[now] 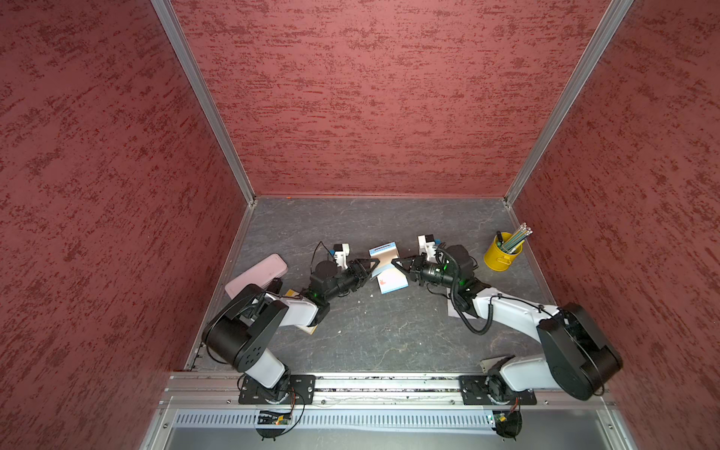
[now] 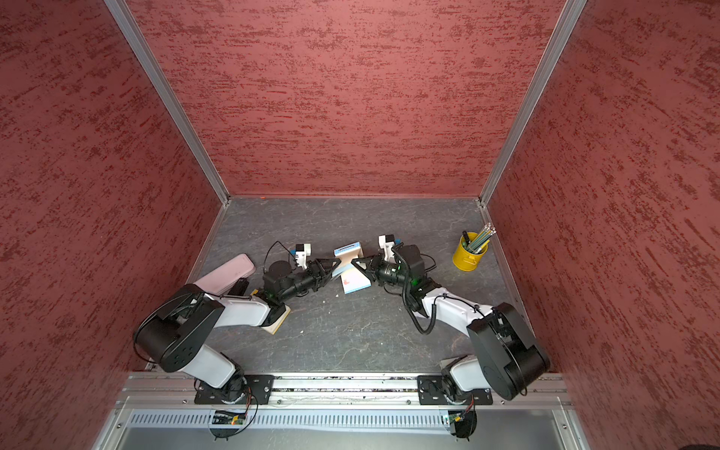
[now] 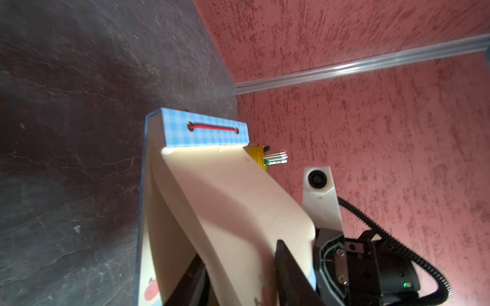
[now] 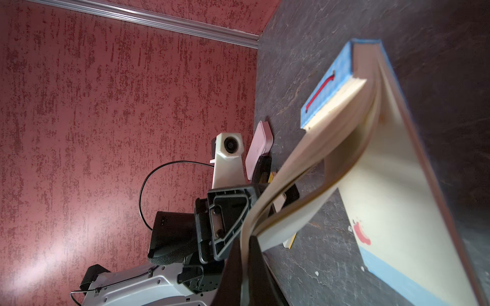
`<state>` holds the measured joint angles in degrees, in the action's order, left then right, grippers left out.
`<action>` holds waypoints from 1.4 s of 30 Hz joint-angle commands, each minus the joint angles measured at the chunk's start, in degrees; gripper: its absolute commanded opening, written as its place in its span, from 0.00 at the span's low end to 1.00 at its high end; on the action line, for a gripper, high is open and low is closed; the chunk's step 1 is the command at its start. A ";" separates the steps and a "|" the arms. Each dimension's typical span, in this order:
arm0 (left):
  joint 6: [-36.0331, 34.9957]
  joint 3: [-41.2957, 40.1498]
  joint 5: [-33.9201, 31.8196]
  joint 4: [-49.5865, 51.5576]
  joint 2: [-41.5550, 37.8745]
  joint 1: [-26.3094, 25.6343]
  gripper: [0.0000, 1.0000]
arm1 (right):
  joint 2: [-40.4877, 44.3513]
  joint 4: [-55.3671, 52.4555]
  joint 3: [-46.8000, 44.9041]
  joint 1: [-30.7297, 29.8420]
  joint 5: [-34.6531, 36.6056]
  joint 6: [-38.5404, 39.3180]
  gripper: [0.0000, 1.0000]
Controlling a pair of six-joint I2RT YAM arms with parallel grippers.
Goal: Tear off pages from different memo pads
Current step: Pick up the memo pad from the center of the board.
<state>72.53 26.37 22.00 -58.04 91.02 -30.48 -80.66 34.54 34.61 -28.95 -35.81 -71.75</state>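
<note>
We are mid-tear on the blue-bordered pad (image 1: 390, 281), which is held up over the middle of the table (image 1: 370, 339) with its checked binding toward the back wall. The right tool (image 4: 246, 265) is clenched on the free end of the lifted sheets (image 3: 233, 196), which bow up off the block. The left tool (image 3: 238, 270) straddles that same sheaf; it is not gripping yet. Next, we judge, one tool must steady the pad while the other draws a single page off along the binding, or several may rip together
</note>
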 commanded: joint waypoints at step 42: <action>-8.23 3.78 14.15 2.54 -7.28 3.45 0.00 | 0.27 -3.77 3.61 1.00 -6.82 9.97 0.16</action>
<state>66.08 29.04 33.52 -54.00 85.27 -26.87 -79.92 25.21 37.10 -27.88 -40.66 -60.62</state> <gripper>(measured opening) 0.059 0.185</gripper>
